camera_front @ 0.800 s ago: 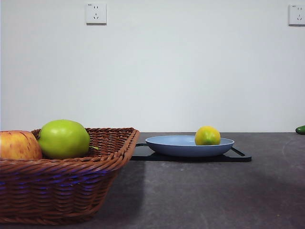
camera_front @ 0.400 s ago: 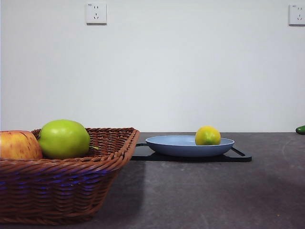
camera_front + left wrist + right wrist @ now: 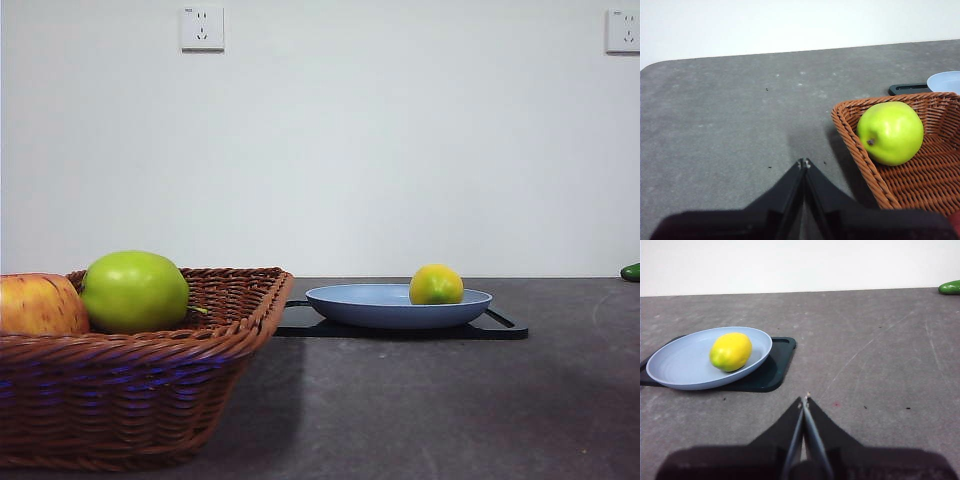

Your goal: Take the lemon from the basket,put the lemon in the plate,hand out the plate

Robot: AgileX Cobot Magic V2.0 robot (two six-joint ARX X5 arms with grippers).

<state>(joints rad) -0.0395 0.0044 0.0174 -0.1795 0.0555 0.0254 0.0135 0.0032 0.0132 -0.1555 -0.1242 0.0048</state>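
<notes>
The yellow-green lemon (image 3: 436, 285) (image 3: 730, 351) lies in the light blue plate (image 3: 350, 300) (image 3: 675, 365), which rests on a flat black tray (image 3: 500, 328) (image 3: 775, 365). The brown wicker basket (image 3: 150, 380) (image 3: 860, 150) stands at the front left. My left gripper (image 3: 804, 162) is shut and empty over bare table beside the basket's corner. My right gripper (image 3: 805, 399) is shut and empty, back from the plate and off to the tray's side. Neither arm shows in the front view.
A bright green apple (image 3: 134, 291) (image 3: 890, 132) and a red-yellow apple (image 3: 38, 305) lie in the basket. A dark green object (image 3: 631, 271) (image 3: 950, 287) lies at the far right edge of the grey table.
</notes>
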